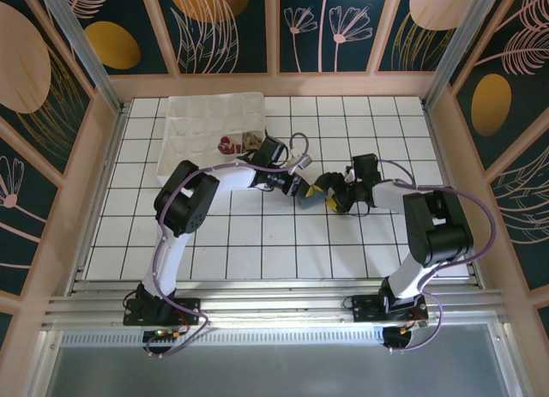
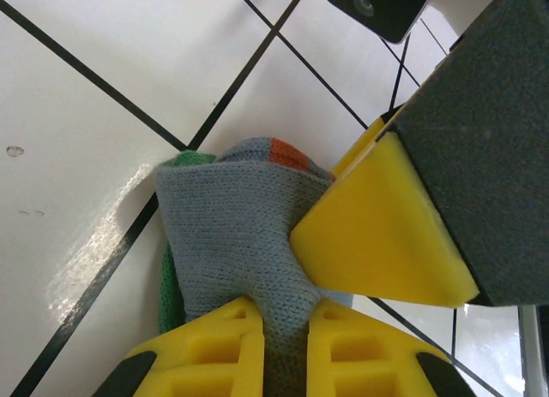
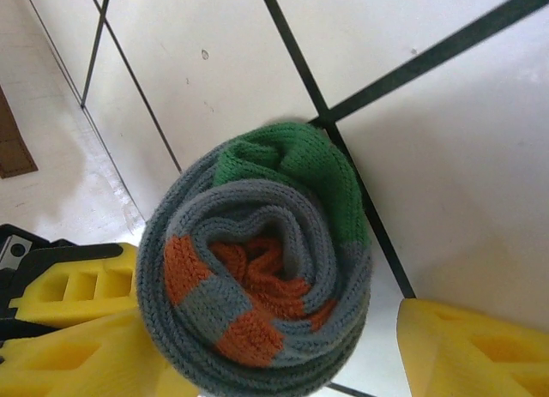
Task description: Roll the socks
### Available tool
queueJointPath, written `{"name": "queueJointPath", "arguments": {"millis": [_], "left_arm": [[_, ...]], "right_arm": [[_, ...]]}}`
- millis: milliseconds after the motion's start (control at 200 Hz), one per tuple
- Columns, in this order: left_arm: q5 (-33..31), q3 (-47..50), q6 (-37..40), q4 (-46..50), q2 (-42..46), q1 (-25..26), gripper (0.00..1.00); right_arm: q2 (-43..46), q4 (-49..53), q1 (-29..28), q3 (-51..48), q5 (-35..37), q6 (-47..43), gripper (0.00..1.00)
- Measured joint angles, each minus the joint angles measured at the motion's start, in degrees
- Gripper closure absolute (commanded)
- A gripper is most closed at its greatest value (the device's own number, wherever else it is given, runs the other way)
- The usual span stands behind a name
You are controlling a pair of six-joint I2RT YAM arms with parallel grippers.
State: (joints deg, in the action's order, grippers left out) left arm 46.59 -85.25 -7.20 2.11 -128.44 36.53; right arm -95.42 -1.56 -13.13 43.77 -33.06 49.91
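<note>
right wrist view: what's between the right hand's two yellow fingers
The rolled blue-grey sock lies between the fingers of the right hand, seen in the right wrist view; a sliver of bare table separates it from one finger.

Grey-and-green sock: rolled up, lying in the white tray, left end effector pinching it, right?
No: the top external view shows the sock on the tiled table, outside the white tray. It is rolled, and the left end effector pinches it.

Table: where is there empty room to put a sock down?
Free: the back row of tiles right of the tray, and the near strip of table along its front edge. Crowded: the middle, where the left end effector and right end effector meet at the sock.
</note>
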Motion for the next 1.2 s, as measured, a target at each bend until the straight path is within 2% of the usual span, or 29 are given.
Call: {"name": "queueJointPath", "arguments": {"millis": [305,586,701,791,851,1011,1196], "left_arm": [[4.6,-2.9,-1.7,1.9,-2.8,-1.4,0.91],[6.4,-4.5,-1.2,4.6,-3.5,-1.6,0.91],[6.6,-5.1,-0.3,6.0,-3.7,-1.6,0.91],[6.6,-5.5,0.3,7.2,-3.7,-1.6,0.9],[6.5,-5.7,0.8,7.8,-3.7,-1.6,0.89],[5.8,-5.9,2.4,9.7,-3.3,-2.0,0.8],[2.7,-2.7,5.3,9.9,0.2,-1.7,0.67]], "right_arm": [[-4.0,0.7,0.0,3.6,-1.7,0.7,0.31],[-6.8,3.7,0.4,7.1,-3.3,1.0,0.38],[-8.0,5.0,0.7,8.2,-4.1,0.9,0.46],[-9.4,6.5,0.9,9.7,-4.9,0.0,0.55],[-10.4,6.6,0.9,10.5,-5.6,-0.9,0.65],[-11.8,3.9,1.0,11.1,-7.0,-3.9,1.0],[-9.7,1.3,0.2,9.4,-6.0,-7.7,1.0]]}}
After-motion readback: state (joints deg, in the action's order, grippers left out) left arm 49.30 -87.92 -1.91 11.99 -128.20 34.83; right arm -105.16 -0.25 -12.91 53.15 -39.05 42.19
